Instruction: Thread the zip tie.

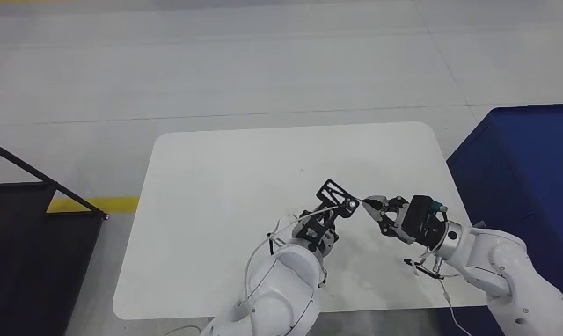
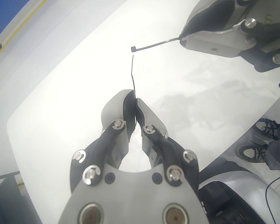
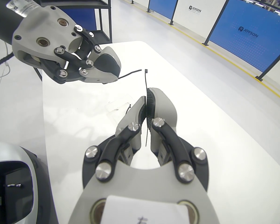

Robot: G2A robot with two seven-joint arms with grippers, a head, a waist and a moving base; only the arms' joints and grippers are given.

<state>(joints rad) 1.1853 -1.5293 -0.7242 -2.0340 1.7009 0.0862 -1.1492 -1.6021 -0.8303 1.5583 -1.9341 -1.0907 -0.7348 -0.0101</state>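
Black zip tie above the white counter.
We see the left gripper jaws pinching its pointed tail, the right gripper jaws pinching below its square head; tip and head apart.

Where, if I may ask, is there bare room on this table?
The table is bare across its far half and left side. The front right is crowded: left gripper and right gripper hold the zip tie there.

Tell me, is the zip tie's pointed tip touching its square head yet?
Apart. In the left wrist view a clear gap separates the zip tie tip from the zip tie head; the right wrist view shows that gap too.
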